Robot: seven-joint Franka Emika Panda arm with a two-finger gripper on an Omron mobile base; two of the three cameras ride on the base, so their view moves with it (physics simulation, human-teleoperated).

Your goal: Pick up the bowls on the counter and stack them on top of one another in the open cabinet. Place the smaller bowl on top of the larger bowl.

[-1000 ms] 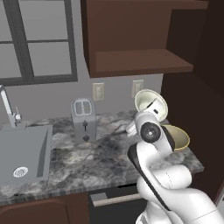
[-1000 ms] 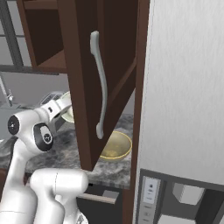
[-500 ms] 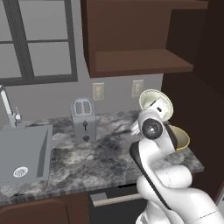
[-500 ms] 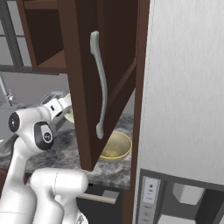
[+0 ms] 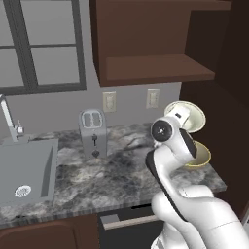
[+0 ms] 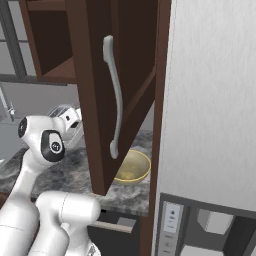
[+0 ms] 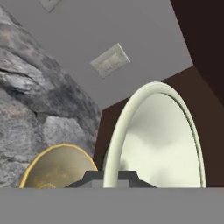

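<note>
My gripper [image 5: 181, 118] is shut on the rim of the smaller bowl [image 5: 193, 116], a pale cream one held tilted on edge in the air above the right end of the counter [image 5: 97, 177]. In the hand view the fingertips [image 7: 94, 178] pinch the smaller bowl's rim [image 7: 114, 151], with its hollow facing right. Below and just right of it, the larger bowl [image 5: 201, 155], mustard yellow, rests on the counter; it also shows under the door [image 6: 131, 167] and beneath the hand [image 7: 57, 168]. The open cabinet's shelf [image 5: 155, 65] lies above, with nothing on it.
A silver toaster [image 5: 93, 132] stands mid-counter, and a steel sink [image 5: 24, 168] with a faucet lies at the left. Two wall outlets [image 5: 152, 97] sit on the backsplash. The cabinet's open door [image 6: 117, 75] hangs out over the counter's right end, beside a tall grey panel [image 6: 210, 100].
The gripper has carried the smaller bowl to the right, closer to the dark side wall and above the larger bowl. Nothing else has moved.
</note>
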